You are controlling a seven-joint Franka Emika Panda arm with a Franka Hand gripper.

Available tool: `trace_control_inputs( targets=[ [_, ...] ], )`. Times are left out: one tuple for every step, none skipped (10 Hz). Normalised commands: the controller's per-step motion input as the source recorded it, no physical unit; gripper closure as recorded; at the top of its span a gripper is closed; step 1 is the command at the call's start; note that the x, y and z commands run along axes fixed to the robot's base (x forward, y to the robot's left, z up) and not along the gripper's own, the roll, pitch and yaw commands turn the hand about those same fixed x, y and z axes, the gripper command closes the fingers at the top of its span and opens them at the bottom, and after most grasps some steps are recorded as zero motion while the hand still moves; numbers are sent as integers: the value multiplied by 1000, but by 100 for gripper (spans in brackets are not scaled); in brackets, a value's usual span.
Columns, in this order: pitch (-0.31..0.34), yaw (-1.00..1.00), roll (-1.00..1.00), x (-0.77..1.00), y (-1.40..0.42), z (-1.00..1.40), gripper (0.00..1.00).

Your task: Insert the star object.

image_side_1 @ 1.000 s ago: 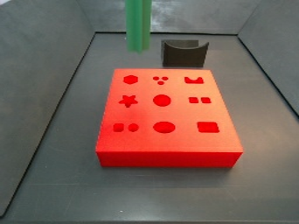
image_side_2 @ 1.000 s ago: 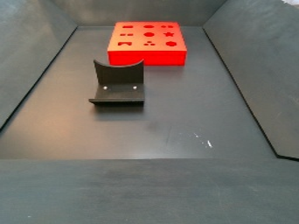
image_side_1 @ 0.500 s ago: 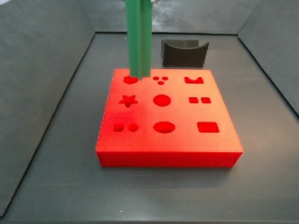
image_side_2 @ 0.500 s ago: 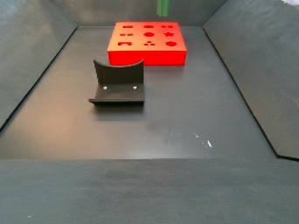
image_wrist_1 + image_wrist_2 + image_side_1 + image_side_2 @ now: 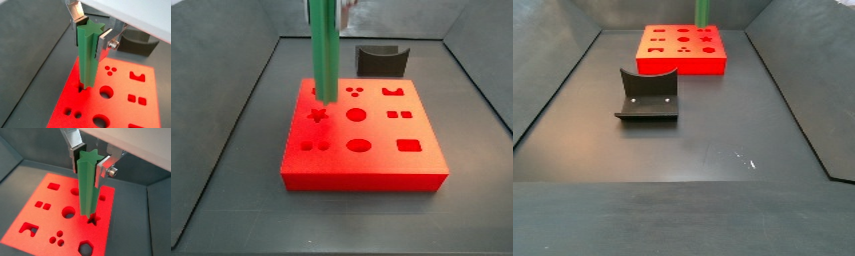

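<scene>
My gripper (image 5: 90, 31) is shut on the star object (image 5: 88, 55), a long bright green bar with ridged sides, and holds it upright by its top end. The gripper (image 5: 90, 158) and bar (image 5: 89, 188) show in both wrist views. The bar (image 5: 325, 50) hangs over the left part of the red block (image 5: 372, 165). Its lower end is right at the star-shaped hole (image 5: 94, 220), which also shows in a side view (image 5: 317, 115). I cannot tell whether the tip has entered. In a side view only a short piece of the bar (image 5: 704, 12) shows above the block (image 5: 680, 62).
The red block (image 5: 47, 208) has several other shaped holes. The fixture (image 5: 381, 60), dark grey and curved, stands on the floor behind the block, and shows in a side view (image 5: 648, 95) too. Grey walls enclose the dark floor (image 5: 700, 160).
The gripper has carried the green bar down and forward over the block, from above the hexagon hole to the star hole.
</scene>
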Motion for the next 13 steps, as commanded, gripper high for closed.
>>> trace_control_inputs(
  targets=[
    [0, -117, 0, 0, 0, -114, 100],
    [0, 0, 0, 0, 0, -17, 100],
    [0, 9, 0, -226, 6, 0, 100],
    [0, 291, 0, -180, 0, 23, 100],
    [0, 449, 0, -169, 0, 0, 100],
    [-9, 569, 29, -157, 0, 0, 100],
    [-3, 514, 6, 0, -9, 0, 100],
    [-27, 291, 4, 0, 0, -286, 100],
    [-11, 506, 0, 117, 0, -226, 100],
    [0, 463, 0, 146, 0, -211, 100],
    [0, 117, 0, 0, 0, -143, 100],
    [0, 129, 0, -34, 6, -83, 100],
    [0, 357, -77, -143, 31, 49, 100]
  ],
)
